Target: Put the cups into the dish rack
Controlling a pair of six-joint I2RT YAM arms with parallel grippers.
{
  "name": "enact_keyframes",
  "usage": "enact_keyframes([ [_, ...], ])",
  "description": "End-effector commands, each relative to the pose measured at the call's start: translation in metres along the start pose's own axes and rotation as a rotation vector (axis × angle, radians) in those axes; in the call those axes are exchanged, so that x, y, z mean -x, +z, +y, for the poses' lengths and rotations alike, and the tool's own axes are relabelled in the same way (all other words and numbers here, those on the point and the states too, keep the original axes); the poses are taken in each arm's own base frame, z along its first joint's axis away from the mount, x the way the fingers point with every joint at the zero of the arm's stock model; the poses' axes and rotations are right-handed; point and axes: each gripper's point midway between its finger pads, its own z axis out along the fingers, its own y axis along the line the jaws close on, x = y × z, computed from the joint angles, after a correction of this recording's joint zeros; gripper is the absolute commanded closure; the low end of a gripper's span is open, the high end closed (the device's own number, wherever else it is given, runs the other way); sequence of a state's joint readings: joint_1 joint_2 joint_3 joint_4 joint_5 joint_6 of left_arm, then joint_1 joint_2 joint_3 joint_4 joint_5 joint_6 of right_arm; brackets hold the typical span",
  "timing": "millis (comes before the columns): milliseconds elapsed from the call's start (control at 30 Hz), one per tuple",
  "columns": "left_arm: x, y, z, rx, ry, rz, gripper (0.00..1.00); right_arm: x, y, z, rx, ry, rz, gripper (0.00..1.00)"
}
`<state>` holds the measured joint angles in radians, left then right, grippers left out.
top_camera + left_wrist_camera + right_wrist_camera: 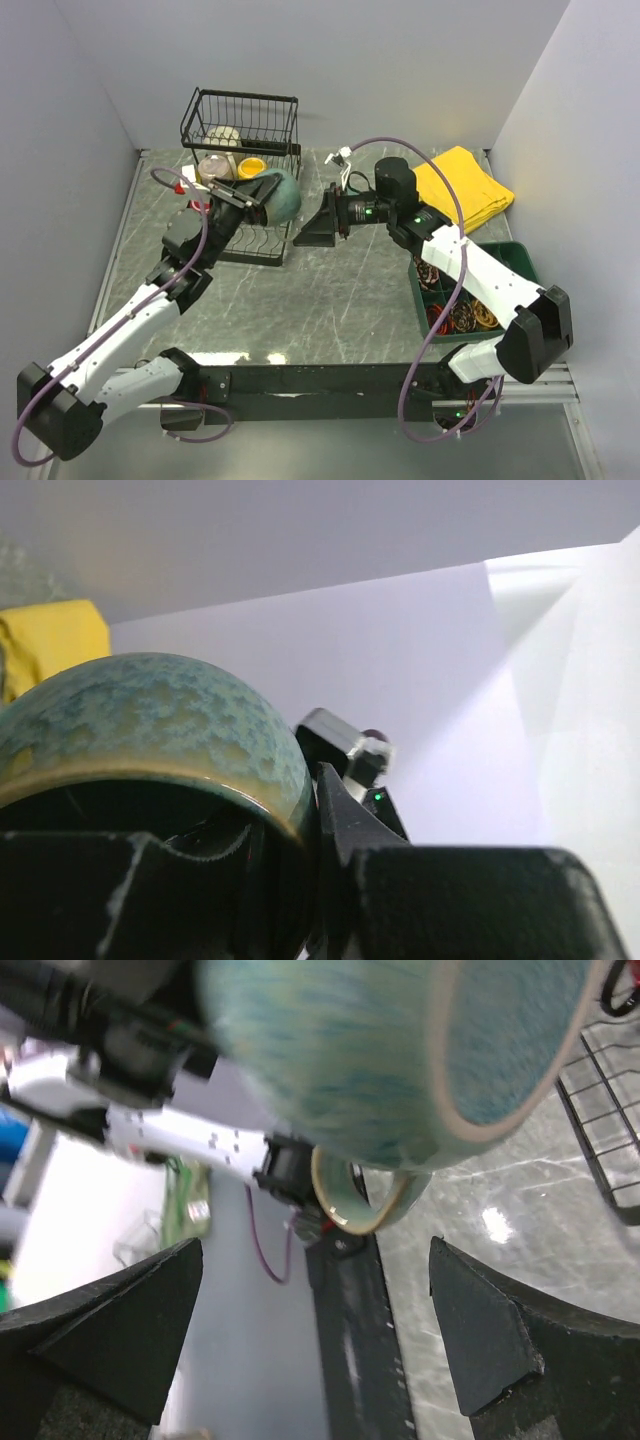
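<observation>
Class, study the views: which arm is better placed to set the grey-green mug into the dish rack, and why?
Left. Its claw is shut on the grey-green mug, held right beside the dish rack. The right claw stands open and empty, farther from the rack.

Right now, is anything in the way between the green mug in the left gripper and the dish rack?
Nothing visible. The left gripper holds the grey-green mug over the dish rack's bare near slots; the yellow mug sits farther back. The right gripper is open beside it.
</observation>
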<state>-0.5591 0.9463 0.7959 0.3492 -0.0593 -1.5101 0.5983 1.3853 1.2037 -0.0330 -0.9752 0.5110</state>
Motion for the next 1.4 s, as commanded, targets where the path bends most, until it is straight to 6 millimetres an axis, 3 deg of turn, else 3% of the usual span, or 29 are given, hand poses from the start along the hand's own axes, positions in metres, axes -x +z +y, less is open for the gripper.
enact_keyframes([
  [0,0.015,-0.017,-0.133,-0.429,-0.065,-0.077,0.99,0.026,0.003,0.002,-0.053,0.105,-0.131,0.00],
  [133,0.009,-0.012,-0.137,-0.463,-0.107,-0.073,0.99,0.033,0.006,0.006,-0.001,0.129,-0.184,0.00],
  [300,0.009,-0.014,-0.141,-0.492,-0.150,-0.107,0.99,0.061,0.011,0.038,0.170,0.079,-0.260,0.00],
  [400,0.010,-0.016,-0.143,-0.505,-0.169,-0.122,0.99,0.074,0.013,0.053,0.266,0.118,-0.274,0.05],
  [667,0.008,-0.016,-0.142,-0.490,-0.169,-0.121,0.99,0.081,0.014,0.066,0.385,0.183,-0.273,0.57],
  [800,0.005,-0.017,-0.136,-0.467,-0.156,-0.110,0.99,0.076,0.013,0.065,0.392,0.183,-0.270,1.00],
  [933,0.001,-0.019,-0.125,-0.420,-0.124,-0.092,0.99,0.070,0.012,0.062,0.380,0.163,-0.262,1.00],
  [967,-0.001,-0.020,-0.122,-0.409,-0.104,-0.082,0.96,0.069,0.013,0.059,0.368,0.169,-0.260,1.00],
  [1033,-0.004,-0.024,-0.114,-0.381,-0.078,-0.070,0.79,0.066,0.011,0.057,0.350,0.137,-0.267,1.00],
  [1067,-0.004,-0.026,-0.111,-0.366,-0.065,-0.067,0.61,0.064,0.012,0.053,0.330,0.147,-0.263,1.00],
  [1100,-0.003,-0.033,-0.111,-0.361,-0.055,-0.065,0.53,0.065,0.011,0.052,0.321,0.139,-0.265,1.00],
  [1167,-0.004,-0.036,-0.092,-0.296,-0.021,-0.064,0.35,0.065,0.010,0.047,0.294,0.118,-0.273,1.00],
  [1200,-0.001,-0.044,-0.093,-0.292,-0.018,-0.070,0.29,0.066,0.009,0.046,0.287,0.110,-0.278,1.00],
  [1267,-0.002,-0.047,-0.069,-0.210,0.015,-0.067,0.18,0.067,0.008,0.041,0.271,0.102,-0.284,1.00],
  [1300,0.000,-0.055,-0.070,-0.208,0.017,-0.068,0.16,0.067,0.008,0.039,0.266,0.100,-0.287,1.00],
  [1367,-0.001,-0.058,-0.044,-0.114,0.041,-0.066,0.11,0.066,0.009,0.032,0.250,0.104,-0.285,1.00],
])
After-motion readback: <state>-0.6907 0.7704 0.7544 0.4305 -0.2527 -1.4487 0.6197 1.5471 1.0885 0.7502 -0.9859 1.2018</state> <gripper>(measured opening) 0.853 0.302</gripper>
